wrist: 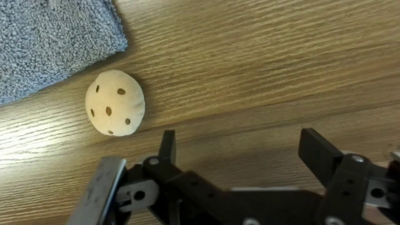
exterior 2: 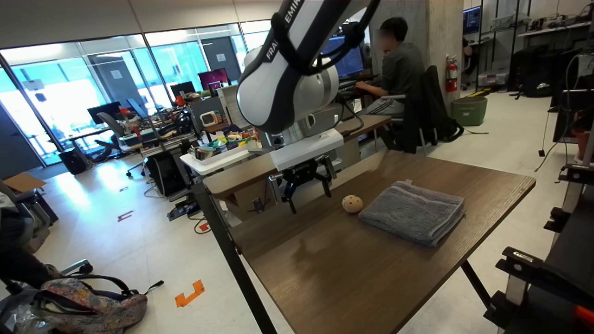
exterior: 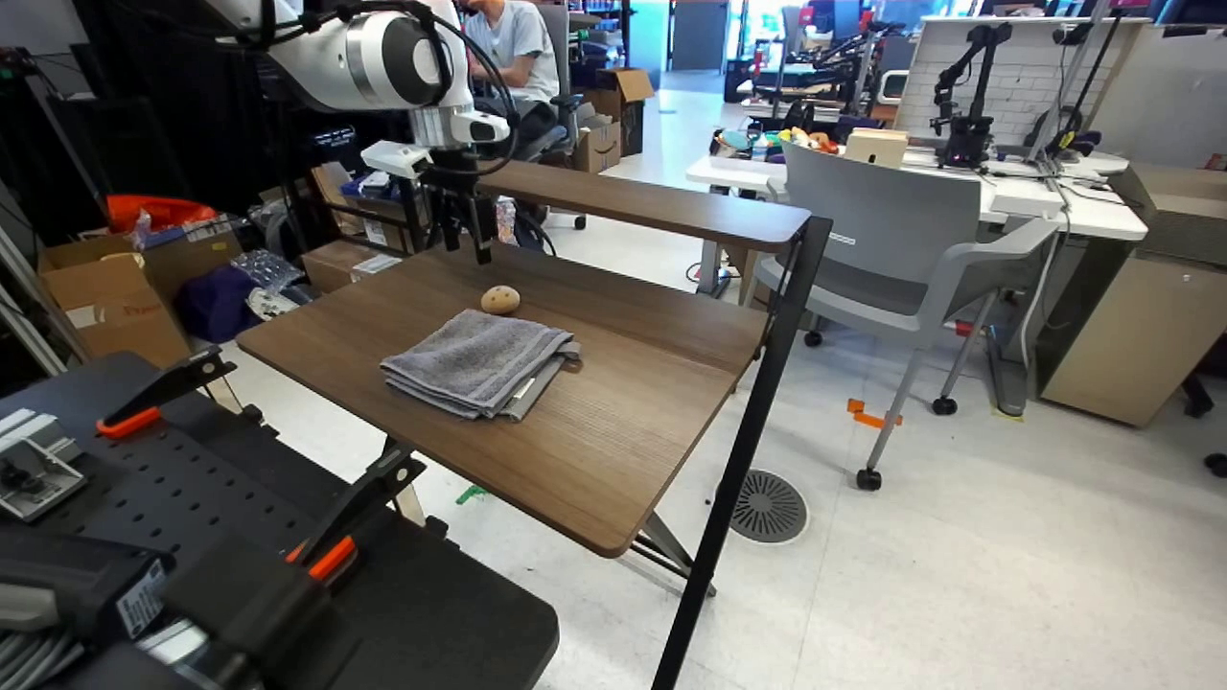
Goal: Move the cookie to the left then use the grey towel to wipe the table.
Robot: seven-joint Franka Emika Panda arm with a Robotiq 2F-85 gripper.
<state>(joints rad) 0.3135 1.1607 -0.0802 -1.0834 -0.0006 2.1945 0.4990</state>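
Cookie (wrist: 115, 103): rounded tan lump, smooth matte skin w/ dk.-brown oval spots, on the table (exterior 2: 343, 297) just beside the grey towel (exterior 2: 410, 211); narrow gap betw. them in wrist view. Towel: folded, approx. rectangular, looped pile, layered edges; in wrist view only a corner shows, rest cut off at upper L. Table: dk. wood-grain top, rounded corners, black metal legs; nr. end cut off in an exterior view. Gripper (wrist: 240, 144): black, angular linkage above the tabletop, fingers (wrist: 318, 156) well apart w/ bare wood visible betw. them; base cut off at bottom of wrist view. Arm (exterior 2: 257, 90): white, smooth, rounded; lettering partly hidden by black cabling (exterior 2: 287, 46); upper part cut off in both exterior views.
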